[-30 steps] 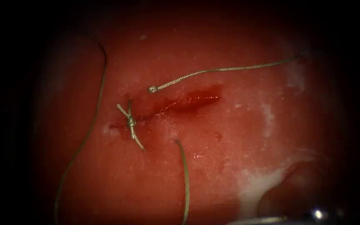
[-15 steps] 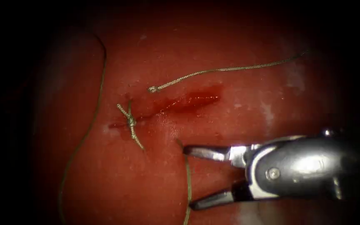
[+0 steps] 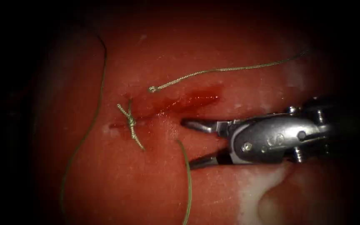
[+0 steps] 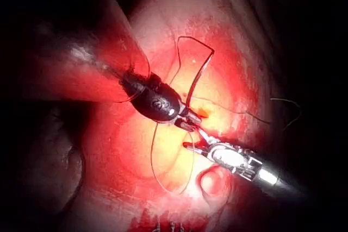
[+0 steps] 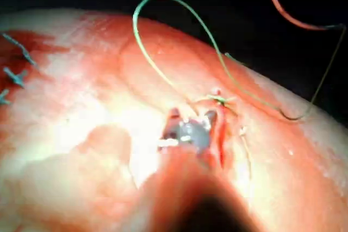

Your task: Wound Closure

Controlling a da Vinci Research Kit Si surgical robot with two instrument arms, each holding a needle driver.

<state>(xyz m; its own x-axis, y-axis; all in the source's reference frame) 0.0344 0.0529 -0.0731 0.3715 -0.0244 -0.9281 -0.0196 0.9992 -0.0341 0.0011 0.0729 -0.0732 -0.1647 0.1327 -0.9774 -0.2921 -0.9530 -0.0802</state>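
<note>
Fingers (image 3: 196,125) of right tool (image 3: 187,143) apart, empty, level over tissue (image 3: 117,179), beside cut (image 3: 176,103), thread just beyond tips.

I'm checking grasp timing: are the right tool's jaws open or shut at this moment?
Open. In the endoscope view the right tool has its two jaws spread apart below the cut, holding nothing; the thread runs just beyond their tips.
</note>
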